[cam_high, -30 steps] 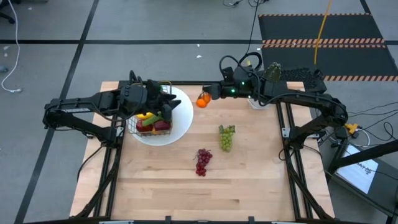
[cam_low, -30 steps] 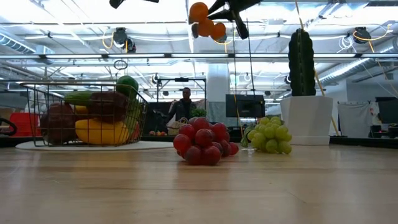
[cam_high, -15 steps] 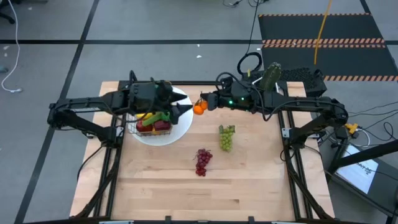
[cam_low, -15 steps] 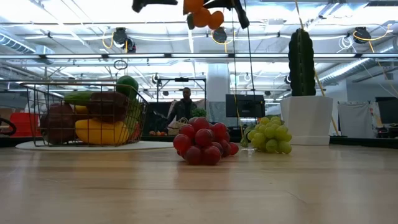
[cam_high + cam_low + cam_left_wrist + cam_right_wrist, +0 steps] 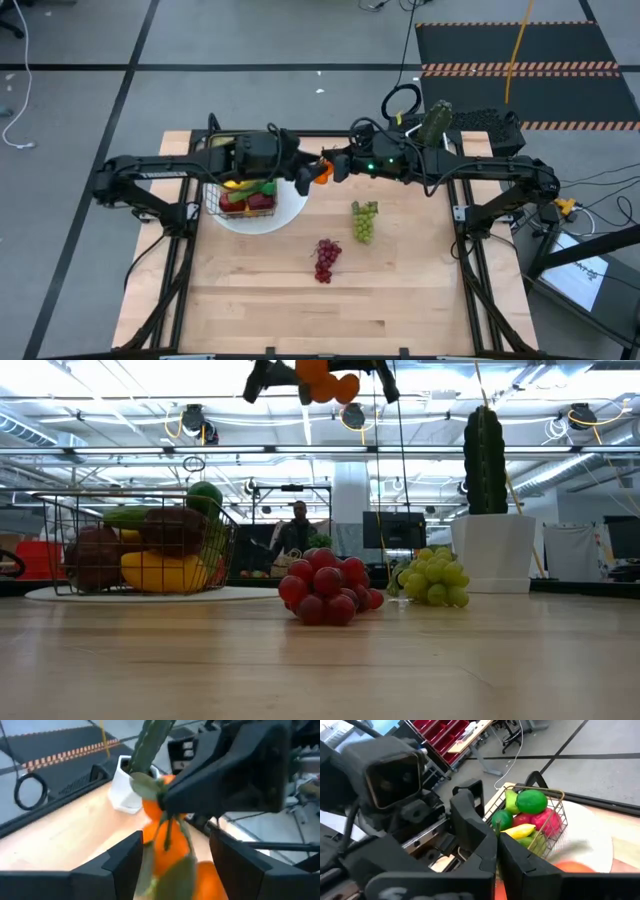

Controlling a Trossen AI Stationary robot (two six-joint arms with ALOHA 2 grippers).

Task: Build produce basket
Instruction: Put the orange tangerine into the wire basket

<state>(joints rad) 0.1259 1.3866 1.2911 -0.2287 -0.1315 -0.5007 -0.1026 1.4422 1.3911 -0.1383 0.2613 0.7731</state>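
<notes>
You have the basket [image 5: 243,197] on the round white plate [image 5: 292,205] at the far left of the table [image 5: 330,300], and it already holds produce: red apples [image 5: 546,821], a lime [image 5: 531,801], a yellow banana [image 5: 160,572] and other green pieces you can see through the wire. The small oranges [image 5: 320,172] are not in it; they hang in the air just right of the plate's far edge, between your two grippers. Your right gripper [image 5: 333,167] reaches in from the right with its fingers pinched fully together on the leafy stem [image 5: 169,827] of the orange cluster, so the fruit dangles below it. Your left gripper [image 5: 302,178] comes from the left over the basket and plate, its two dark fingers [image 5: 120,857] parted on either side of the oranges; from the left wrist view they seem to stand just clear of the fruit rather than pressing it, though the view is too close for you to be sure. Farther out on the table, the green grapes [image 5: 364,221] lie right of centre and the red grapes [image 5: 326,259] nearer, toward the middle, well apart from the basket. The cactus [image 5: 434,122] in its white pot [image 5: 494,552] stands at the far right edge.
</notes>
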